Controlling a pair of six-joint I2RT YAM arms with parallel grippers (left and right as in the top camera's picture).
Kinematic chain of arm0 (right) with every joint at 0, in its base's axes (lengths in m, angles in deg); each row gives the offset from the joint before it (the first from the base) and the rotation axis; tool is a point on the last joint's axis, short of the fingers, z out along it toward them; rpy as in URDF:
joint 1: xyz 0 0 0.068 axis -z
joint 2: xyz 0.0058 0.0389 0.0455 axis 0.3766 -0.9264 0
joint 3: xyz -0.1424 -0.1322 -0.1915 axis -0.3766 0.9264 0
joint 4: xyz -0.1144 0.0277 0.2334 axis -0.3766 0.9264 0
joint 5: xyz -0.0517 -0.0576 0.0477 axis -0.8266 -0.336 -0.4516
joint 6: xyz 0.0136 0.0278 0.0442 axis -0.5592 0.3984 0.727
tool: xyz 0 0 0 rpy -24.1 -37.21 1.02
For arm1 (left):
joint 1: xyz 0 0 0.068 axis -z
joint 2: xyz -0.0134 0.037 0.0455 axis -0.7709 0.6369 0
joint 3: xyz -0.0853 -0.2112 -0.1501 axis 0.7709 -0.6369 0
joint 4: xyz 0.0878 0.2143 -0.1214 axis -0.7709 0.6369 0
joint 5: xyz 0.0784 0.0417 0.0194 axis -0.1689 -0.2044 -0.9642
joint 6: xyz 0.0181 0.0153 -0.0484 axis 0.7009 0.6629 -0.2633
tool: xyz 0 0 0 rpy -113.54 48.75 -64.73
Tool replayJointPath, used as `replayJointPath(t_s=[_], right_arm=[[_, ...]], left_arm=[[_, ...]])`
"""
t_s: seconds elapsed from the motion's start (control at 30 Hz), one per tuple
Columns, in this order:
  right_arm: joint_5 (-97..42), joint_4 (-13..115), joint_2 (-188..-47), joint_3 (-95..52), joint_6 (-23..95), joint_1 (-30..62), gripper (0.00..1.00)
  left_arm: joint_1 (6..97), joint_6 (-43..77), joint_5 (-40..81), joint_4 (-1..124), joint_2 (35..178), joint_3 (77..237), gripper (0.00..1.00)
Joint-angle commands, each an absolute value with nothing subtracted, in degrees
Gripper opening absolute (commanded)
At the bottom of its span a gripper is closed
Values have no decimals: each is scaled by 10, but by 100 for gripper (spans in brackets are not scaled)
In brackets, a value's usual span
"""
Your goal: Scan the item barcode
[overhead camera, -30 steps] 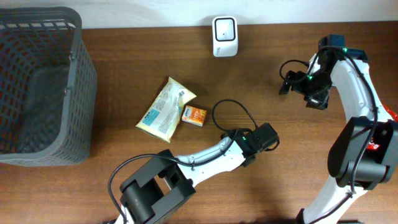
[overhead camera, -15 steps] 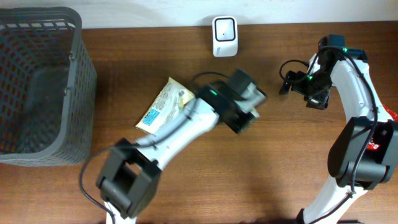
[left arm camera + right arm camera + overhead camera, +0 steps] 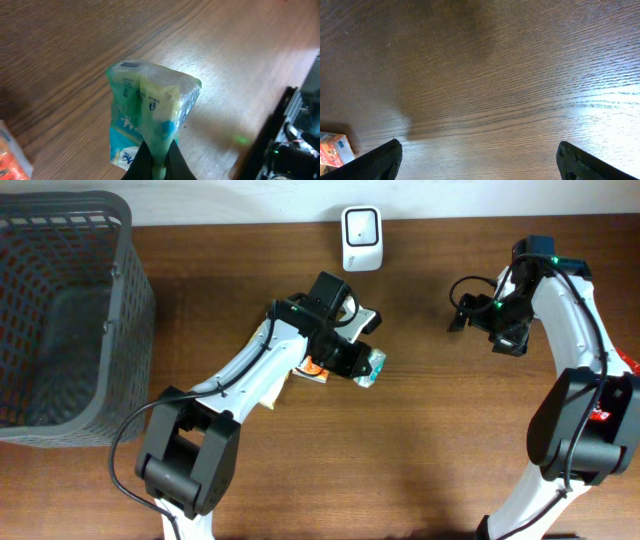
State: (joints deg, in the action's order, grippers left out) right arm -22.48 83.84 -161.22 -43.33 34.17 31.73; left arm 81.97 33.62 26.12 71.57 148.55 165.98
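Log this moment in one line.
left pincer: shut on green packet | right pincer: open, empty | scanner: packet not there yet

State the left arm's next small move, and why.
Probably carry the green-and-teal plastic packet toward the white box-shaped scanner. The left tool is shut on the packet, yet the packet hangs well short of the scanner, with bare wooden table between them.

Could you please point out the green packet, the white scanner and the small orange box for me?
green packet (image 3: 150, 107): left wrist view, middle of its crinkled wrapper.
white scanner (image 3: 360, 238): overhead view, centre of its front face.
small orange box (image 3: 331, 148): right wrist view, its upper face.
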Motion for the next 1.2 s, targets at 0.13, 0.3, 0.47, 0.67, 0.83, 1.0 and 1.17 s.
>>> replayJointPath(t_s=[0.13,0.3,0.47,0.67,0.83,1.0,1.17], right_arm=[[-222,838,-1613,-434,346,315,98],[-222,838,-1613,-434,346,315,98],[-222,838,-1613,-434,346,315,98],[-222,838,-1613,-434,346,315,98],[-222,838,-1613,-434,346,315,98],[-222,838,-1613,-434,346,315,98],[-222,838,-1613,-434,346,315,98]], left_arm=[[827,313,-44,780,1475,1672,0],[889,313,-245,801,1475,1693,0],[968,310,-293,796,1487,1692,9],[1043,309,-290,800,1547,1692,30],[1067,309,-293,810,1552,1704,42],[1020,297,-276,887,1552,1825,39],[902,299,-62,969,1554,1914,53]])
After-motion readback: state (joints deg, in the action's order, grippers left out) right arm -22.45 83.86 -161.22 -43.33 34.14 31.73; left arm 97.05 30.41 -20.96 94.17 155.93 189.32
